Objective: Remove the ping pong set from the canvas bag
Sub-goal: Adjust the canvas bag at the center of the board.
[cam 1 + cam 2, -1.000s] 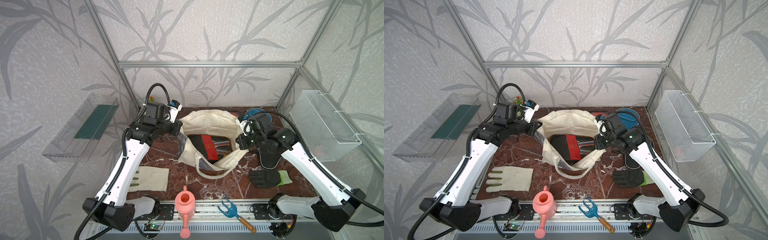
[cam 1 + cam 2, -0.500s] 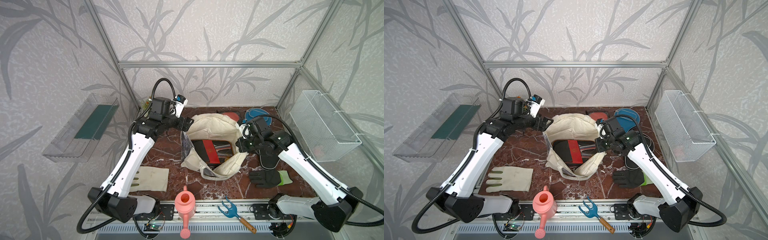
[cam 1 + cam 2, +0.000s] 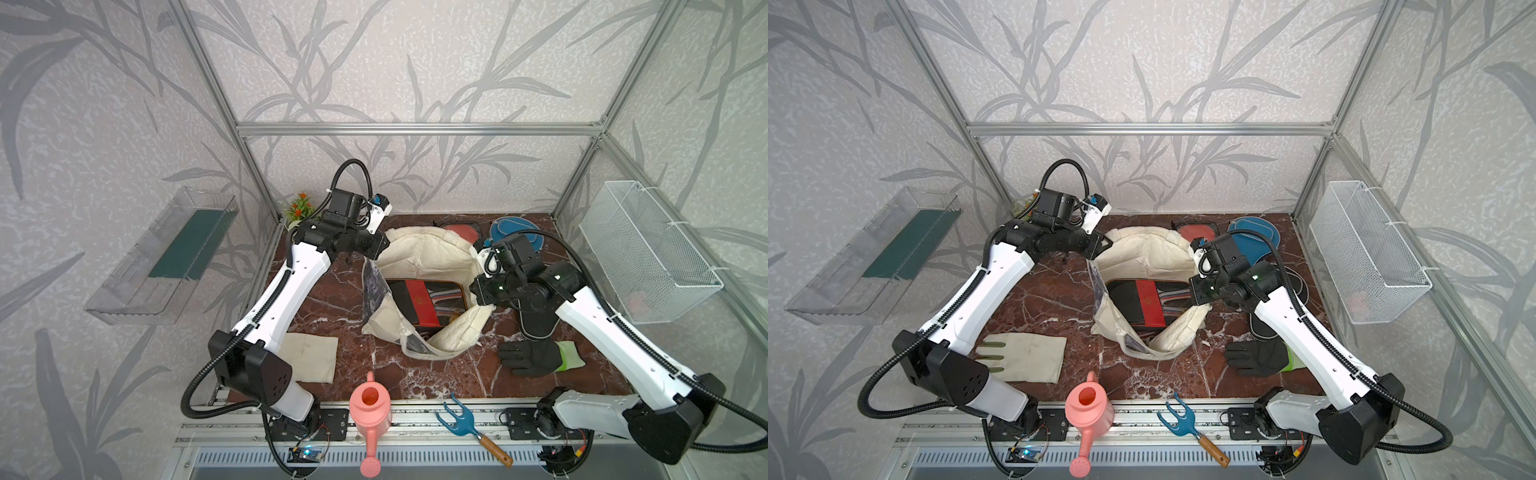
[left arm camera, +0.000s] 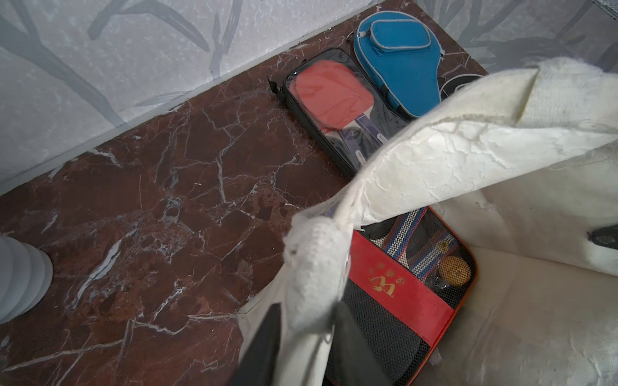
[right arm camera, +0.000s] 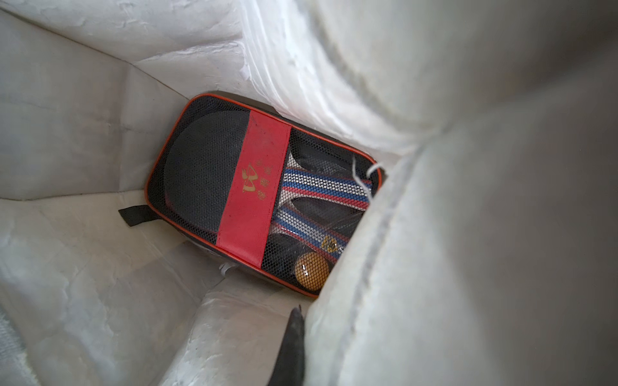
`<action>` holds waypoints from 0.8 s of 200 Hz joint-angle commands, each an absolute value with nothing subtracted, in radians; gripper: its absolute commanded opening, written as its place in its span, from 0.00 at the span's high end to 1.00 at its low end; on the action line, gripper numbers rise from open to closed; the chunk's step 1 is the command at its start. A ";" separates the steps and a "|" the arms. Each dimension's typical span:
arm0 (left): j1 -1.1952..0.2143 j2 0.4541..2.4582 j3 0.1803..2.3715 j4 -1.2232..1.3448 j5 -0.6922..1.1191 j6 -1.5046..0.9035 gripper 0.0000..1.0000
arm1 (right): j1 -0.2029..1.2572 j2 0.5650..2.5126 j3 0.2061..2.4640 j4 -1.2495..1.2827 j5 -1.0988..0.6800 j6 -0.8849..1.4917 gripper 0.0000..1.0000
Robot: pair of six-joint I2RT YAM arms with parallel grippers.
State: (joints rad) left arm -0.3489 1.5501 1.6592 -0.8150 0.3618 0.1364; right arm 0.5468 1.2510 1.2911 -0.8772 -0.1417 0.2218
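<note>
The cream canvas bag (image 3: 432, 253) (image 3: 1142, 249) lies open mid-table. Inside it lies a flat black mesh case with a red stripe (image 3: 419, 297) (image 3: 1144, 301) (image 4: 394, 284) (image 5: 254, 187), holding paddles and an orange ball. My left gripper (image 3: 384, 245) (image 3: 1105, 245) (image 4: 307, 320) is shut on the bag's far-left rim. My right gripper (image 3: 478, 291) (image 3: 1196, 293) (image 5: 317, 337) is shut on the right rim, with one finger (image 5: 294, 347) showing inside. Behind the bag lie a blue paddle case (image 3: 513, 230) (image 4: 398, 60) and a red paddle in a clear-fronted case (image 3: 459, 230) (image 4: 331, 97).
A black paddle case (image 3: 536, 328) lies under my right arm, with a black glove (image 3: 536, 357) in front of it. A cream glove (image 3: 311, 357) lies front left. A pink watering can (image 3: 370, 409) and a blue hand rake (image 3: 457, 419) sit on the front rail. A wire basket (image 3: 648, 266) hangs right.
My left gripper let go of the bag's left rim, moved right, and shut on the rim again. The bag's mouth has narrowed and shifted right. My right gripper kept its hold.
</note>
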 commanded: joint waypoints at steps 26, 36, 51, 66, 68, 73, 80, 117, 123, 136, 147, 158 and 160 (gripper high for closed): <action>-0.360 1.465 1.689 -0.737 0.431 0.187 1.00 | 0.557 1.173 1.425 -0.930 -0.078 0.096 0.44; -0.363 1.440 1.685 -0.714 0.468 0.198 1.00 | 0.564 1.159 1.468 -0.944 -0.060 0.067 0.21; -0.365 1.402 1.664 -0.664 0.508 0.205 1.00 | 0.593 1.156 1.543 -0.971 -0.059 0.010 0.01; -0.367 1.370 1.631 -0.617 0.549 0.206 1.00 | 0.670 1.175 1.597 -0.980 -0.058 -0.047 0.01; -0.367 1.367 1.624 -0.612 0.554 0.206 1.00 | 0.683 1.179 1.604 -0.981 -0.057 -0.054 0.01; -0.368 1.358 1.612 -0.595 0.567 0.206 1.00 | 0.717 1.191 1.616 -0.983 -0.056 -0.072 0.01; -0.368 1.344 1.591 -0.570 0.583 0.203 1.00 | 0.765 1.211 1.627 -0.984 -0.060 -0.100 0.01; -0.367 1.287 1.504 -0.443 0.632 0.156 1.00 | 0.905 1.335 1.591 -0.957 -0.159 -0.190 0.01; -0.369 1.283 1.502 -0.443 0.642 0.153 1.00 | 0.909 1.350 1.573 -0.940 -0.182 -0.190 0.01; -0.370 1.281 1.506 -0.455 0.649 0.149 1.00 | 0.911 1.380 1.534 -0.906 -0.199 -0.188 0.01; -0.370 1.277 1.510 -0.473 0.641 0.154 1.00 | 0.910 1.406 1.501 -0.871 -0.196 -0.188 0.01; -0.370 1.274 1.507 -0.483 0.632 0.158 1.00 | 0.911 1.438 1.467 -0.838 -0.182 -0.199 0.01; -0.370 1.273 1.507 -0.483 0.630 0.158 1.00 | 0.910 1.445 1.462 -0.833 -0.179 -0.200 0.01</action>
State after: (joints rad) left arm -0.3668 1.3479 1.4750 -0.6415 0.5739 0.1570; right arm 0.9062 1.4113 1.5108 -0.8932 -0.1619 -0.1604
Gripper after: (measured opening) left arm 0.056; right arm 0.993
